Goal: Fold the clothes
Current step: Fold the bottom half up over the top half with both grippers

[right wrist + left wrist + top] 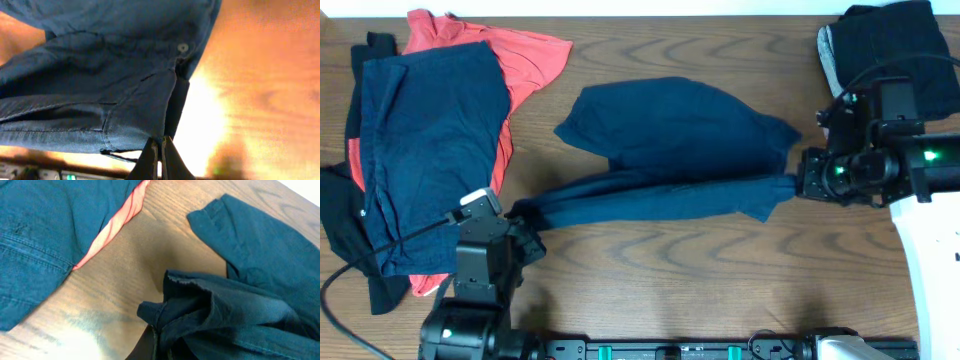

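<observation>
**Holding the fold taut**

The left gripper (524,224) and right gripper (797,186) are each pinching one end of the navy garment (670,140) lying across the table (650,290), likely stretching its doubled lower edge so the fold sets flat.

Two navy garments (435,150) (670,150), one coral-red shirt (530,55), two black pieces (340,215) (895,40), one grey piece (828,55), two end effectors (523,218) (797,186).
</observation>
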You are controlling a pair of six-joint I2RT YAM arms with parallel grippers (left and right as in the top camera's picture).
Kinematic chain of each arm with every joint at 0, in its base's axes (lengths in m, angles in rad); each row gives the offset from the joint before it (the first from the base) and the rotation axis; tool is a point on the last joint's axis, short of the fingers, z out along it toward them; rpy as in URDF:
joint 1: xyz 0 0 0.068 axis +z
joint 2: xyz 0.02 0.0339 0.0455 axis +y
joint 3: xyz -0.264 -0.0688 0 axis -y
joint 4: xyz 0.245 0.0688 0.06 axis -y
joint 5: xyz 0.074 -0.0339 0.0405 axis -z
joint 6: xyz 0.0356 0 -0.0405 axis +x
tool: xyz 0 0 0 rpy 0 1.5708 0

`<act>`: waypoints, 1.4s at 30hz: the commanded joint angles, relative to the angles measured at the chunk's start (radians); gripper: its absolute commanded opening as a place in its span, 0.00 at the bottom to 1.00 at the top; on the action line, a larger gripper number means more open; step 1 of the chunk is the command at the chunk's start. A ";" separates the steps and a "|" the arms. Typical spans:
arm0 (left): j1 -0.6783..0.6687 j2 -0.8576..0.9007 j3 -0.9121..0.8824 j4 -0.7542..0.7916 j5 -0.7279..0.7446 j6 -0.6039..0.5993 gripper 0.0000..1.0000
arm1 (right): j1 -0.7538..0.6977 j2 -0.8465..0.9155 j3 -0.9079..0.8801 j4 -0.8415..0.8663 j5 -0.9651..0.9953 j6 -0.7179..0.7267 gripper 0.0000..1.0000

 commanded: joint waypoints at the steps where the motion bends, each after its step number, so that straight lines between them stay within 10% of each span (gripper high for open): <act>1: 0.010 -0.006 0.094 -0.042 -0.078 -0.020 0.06 | -0.058 -0.016 0.027 -0.028 0.081 -0.037 0.01; 12: -0.046 -0.006 0.187 -0.167 -0.057 -0.026 0.06 | -0.077 -0.018 0.027 -0.179 0.025 -0.058 0.01; 20: -0.108 0.037 0.183 -0.155 -0.102 -0.027 0.06 | -0.083 -0.006 0.016 0.027 0.068 0.017 0.01; 42: -0.108 0.764 0.183 0.677 -0.156 0.050 0.06 | -0.130 0.350 -0.035 0.559 0.051 0.051 0.01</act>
